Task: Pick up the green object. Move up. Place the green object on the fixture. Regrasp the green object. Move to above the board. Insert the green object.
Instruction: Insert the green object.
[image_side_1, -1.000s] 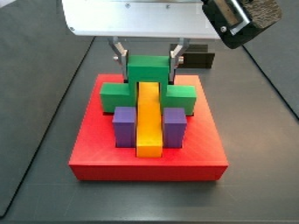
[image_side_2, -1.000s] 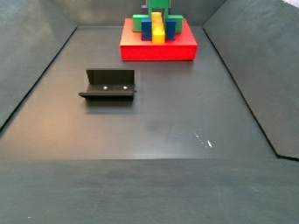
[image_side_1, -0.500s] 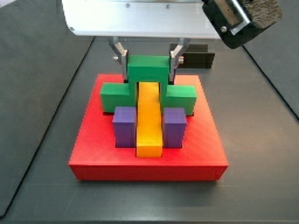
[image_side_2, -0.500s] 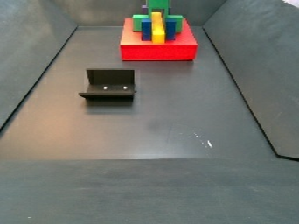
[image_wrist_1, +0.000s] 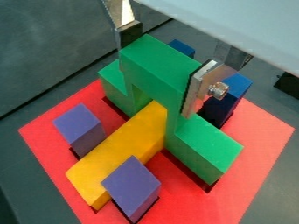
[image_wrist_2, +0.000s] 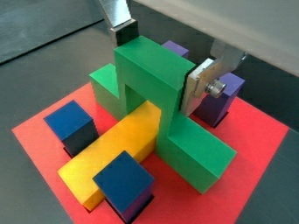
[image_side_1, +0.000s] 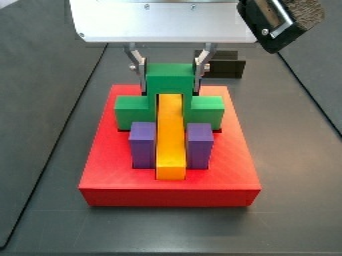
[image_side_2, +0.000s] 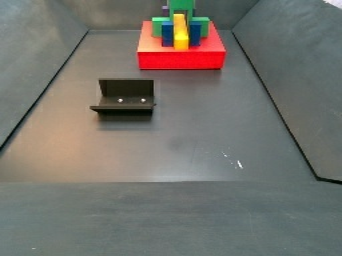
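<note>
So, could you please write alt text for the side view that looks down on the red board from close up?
The gripper holds the green object's raised central cube between its fingers, the piece bridging a long yellow bar on the board. Purple blocks flank the bar.

Very little is moving on my screen. The gripper (image_side_1: 168, 62) sits over the far half of the board (image_side_1: 120, 170), fingers pressed to the raised centre cube of the green object (image_side_1: 168, 85). The one shift I can pick out is the dark camera housing (image_side_1: 277, 22) on the wrist. In a side view it now lies a touch further out past the board's far right corner than a second ago. Whether the green object has sunk any lower toward the board I can't tell, as any drop is too slight to read in both side views.
</note>
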